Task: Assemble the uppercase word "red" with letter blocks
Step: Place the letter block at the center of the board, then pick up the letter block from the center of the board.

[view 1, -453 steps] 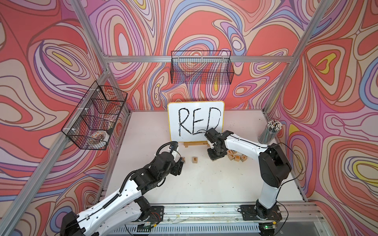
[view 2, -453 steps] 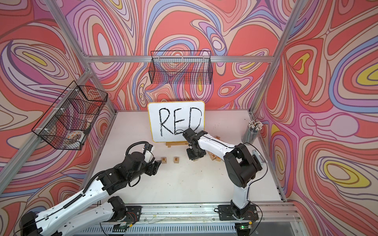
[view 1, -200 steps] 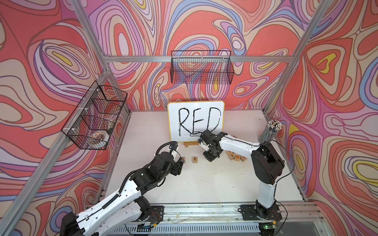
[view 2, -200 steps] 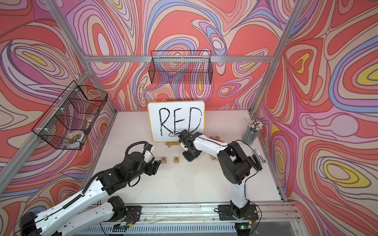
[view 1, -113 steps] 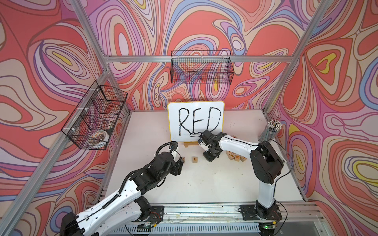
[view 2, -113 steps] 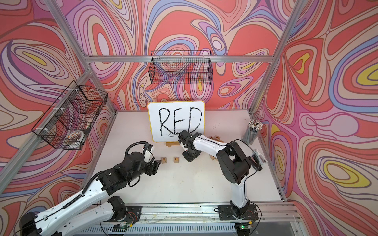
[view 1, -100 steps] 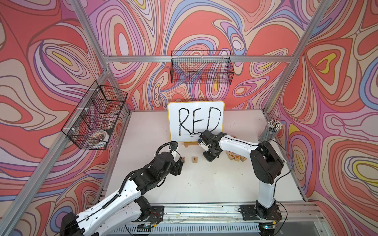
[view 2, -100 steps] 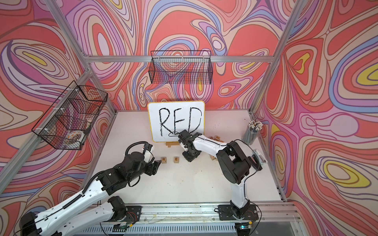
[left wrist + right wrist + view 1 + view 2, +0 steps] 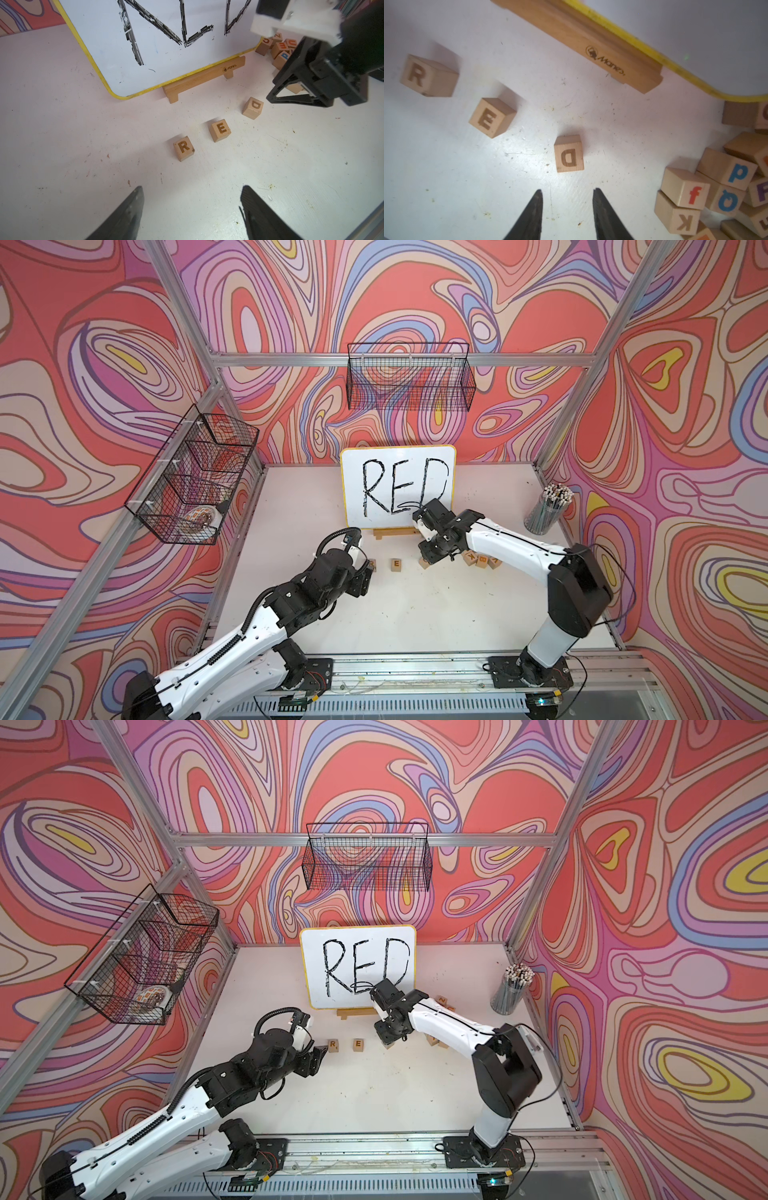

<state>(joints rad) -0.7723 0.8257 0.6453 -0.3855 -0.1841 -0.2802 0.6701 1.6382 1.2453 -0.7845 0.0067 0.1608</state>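
Right gripper has parted, releasing the D block beside the E block, on its right. Left gripper spread, empty. Expect light, rigid, smooth blocks; grip opposite flat faces.

Three lined-up letter blocks, one whiteboard, two wire baskets

Blurry R block, cropped whiteboard
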